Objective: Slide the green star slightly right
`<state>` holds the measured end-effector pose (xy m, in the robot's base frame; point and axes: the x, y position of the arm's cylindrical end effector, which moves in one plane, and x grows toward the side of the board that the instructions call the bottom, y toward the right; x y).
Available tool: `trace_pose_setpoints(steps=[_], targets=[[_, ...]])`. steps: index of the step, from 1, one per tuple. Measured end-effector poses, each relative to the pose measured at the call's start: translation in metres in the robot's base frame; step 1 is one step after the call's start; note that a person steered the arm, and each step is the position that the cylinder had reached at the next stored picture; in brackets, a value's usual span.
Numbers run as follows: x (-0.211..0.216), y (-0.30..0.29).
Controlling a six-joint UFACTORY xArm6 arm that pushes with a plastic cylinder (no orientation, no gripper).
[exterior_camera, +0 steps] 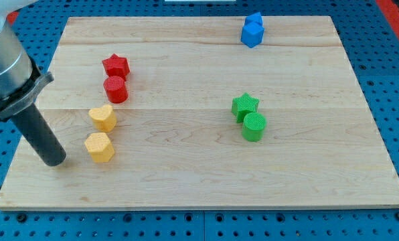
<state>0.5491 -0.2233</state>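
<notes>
The tool, a plain dark rod with nothing that opens or closes, has its tip [54, 161] resting on the bench [199, 191] near the view's left edge, touching no block. Just beside it at about three o'clock sits a yellow block [99, 147] of faceted shape, with a yellow heart-like block [102, 117] at about one o'clock from the tip; further up that line stand a red cylinder [116, 88] and a red star [116, 65], these two touching or nearly so. The green star [245, 105] lies well apart from the tip, out at about two to three o'clock across the board's middle, with a green cylinder [254, 126] pressed against it at its five o'clock. A blue block [252, 30] stands near the top edge at about twelve o'clock from the star. To do the step well, the tip probably needs to skirt the yellow pair, passing between them and the bottom edge or through the open lane, and arrive at the star's nine o'clock side. The push should then be short and level toward three o'clock, centred on the star, since an off-centre contact would likely spin it or drag the cylinder along. The arm leans in from the view's upper left, its grey housing [5, 63] above, the rod slanting down and right to the bench.
</notes>
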Motion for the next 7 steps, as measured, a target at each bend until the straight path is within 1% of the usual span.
trace_pose_setpoints(steps=[1, 2, 3, 4, 6, 7], targets=[[0.039, 0.01], [0.06, 0.066], [0.059, 0.15], [0.029, 0.202], [-0.049, 0.207], [-0.073, 0.217]])
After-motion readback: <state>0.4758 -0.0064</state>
